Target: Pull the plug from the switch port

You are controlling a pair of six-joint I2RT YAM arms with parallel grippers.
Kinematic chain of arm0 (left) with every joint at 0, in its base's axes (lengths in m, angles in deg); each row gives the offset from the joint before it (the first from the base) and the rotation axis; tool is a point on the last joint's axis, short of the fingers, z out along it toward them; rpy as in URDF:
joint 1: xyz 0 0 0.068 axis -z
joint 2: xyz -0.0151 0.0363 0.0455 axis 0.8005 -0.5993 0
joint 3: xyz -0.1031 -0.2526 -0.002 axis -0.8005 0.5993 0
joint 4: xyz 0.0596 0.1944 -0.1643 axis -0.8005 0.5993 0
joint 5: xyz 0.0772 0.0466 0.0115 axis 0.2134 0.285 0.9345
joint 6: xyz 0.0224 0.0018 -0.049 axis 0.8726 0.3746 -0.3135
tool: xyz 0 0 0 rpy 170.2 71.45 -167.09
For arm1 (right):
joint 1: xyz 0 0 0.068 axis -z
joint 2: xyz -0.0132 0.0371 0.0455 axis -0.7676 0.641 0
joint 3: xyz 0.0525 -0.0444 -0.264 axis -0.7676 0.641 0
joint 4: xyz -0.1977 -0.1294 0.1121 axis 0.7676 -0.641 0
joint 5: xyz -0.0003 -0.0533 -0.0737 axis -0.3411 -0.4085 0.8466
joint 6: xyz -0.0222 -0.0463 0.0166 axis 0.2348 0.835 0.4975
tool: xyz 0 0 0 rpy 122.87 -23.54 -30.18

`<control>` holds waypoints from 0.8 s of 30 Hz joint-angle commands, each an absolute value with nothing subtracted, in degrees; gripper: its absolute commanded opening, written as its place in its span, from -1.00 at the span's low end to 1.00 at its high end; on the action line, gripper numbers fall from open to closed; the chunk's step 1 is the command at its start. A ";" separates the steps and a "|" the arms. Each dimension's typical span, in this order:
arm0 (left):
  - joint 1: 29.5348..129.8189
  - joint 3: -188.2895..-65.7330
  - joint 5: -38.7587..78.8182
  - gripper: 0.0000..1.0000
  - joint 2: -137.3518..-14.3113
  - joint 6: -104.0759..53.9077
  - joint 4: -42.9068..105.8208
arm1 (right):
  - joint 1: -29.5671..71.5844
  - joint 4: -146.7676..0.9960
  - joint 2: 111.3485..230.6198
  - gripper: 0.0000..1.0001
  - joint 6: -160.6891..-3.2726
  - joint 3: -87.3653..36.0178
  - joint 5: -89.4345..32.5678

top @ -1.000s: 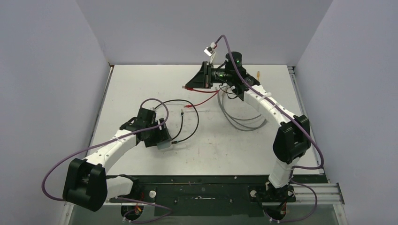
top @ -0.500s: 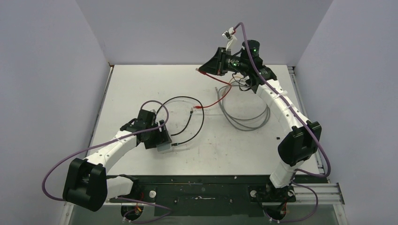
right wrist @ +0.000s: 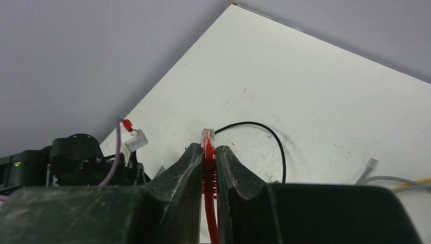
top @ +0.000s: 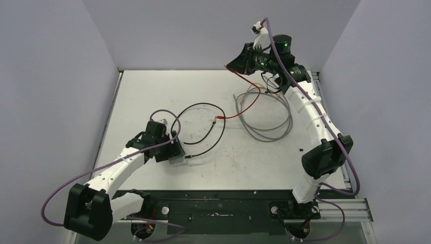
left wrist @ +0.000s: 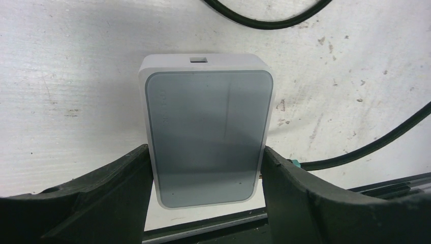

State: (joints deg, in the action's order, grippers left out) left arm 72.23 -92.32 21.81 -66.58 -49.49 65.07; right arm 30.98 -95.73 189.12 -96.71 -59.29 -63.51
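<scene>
— Where was the switch [left wrist: 207, 117] seen?
— Tilted just above the table [top: 152, 96], clamped between the left gripper's [left wrist: 206, 152] fingers. Faint marks on its face could not be read.
— And the right gripper [right wrist: 209, 152]?
— It was held raised, closed on the red cable [right wrist: 210, 213] just behind its plug [right wrist: 207, 135].

Back-left of table [top: 142, 96] is bare, easy way in. Switch [left wrist: 207, 117] is boxed on both long sides by left gripper [left wrist: 207, 152], far edge free. Black cable [left wrist: 264, 24] lies just beyond that edge. Grey coil [top: 265, 137] clutters mid-right. Red cable [right wrist: 209, 213] slants from the high right gripper [right wrist: 209, 148] down to table centre.
</scene>
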 commanded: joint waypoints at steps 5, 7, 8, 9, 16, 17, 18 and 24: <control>71.77 -91.28 19.31 -1.00 -55.16 -50.96 58.45 | 30.55 -98.14 189.88 -0.89 -90.03 -57.56 -60.36; 71.60 -91.07 19.64 -1.00 -54.00 -51.77 58.09 | 30.56 -96.93 190.17 -0.89 -90.92 -56.29 -61.68; 71.49 -90.98 19.67 -1.00 -53.62 -52.00 57.97 | 30.35 -96.41 190.33 -0.89 -91.23 -55.83 -62.24; 71.39 -90.87 19.69 -1.00 -53.45 -52.14 57.88 | 30.15 -96.00 190.50 -0.89 -91.52 -55.52 -62.71; 70.86 -89.92 18.19 -1.00 -52.47 -53.54 55.95 | 27.98 -95.56 192.28 -0.89 -91.28 -52.69 -65.17; 70.70 -90.02 18.30 -1.00 -52.80 -53.64 56.20 | 27.88 -94.37 192.03 -0.89 -91.82 -51.99 -65.22; 70.61 -90.19 18.42 -1.00 -53.14 -53.64 56.58 | 27.84 -93.48 191.65 -0.89 -92.45 -51.43 -65.26; 70.43 -89.12 18.99 -1.00 -54.74 -53.73 57.47 | 27.78 -92.21 191.58 -0.89 -93.00 -53.28 -63.95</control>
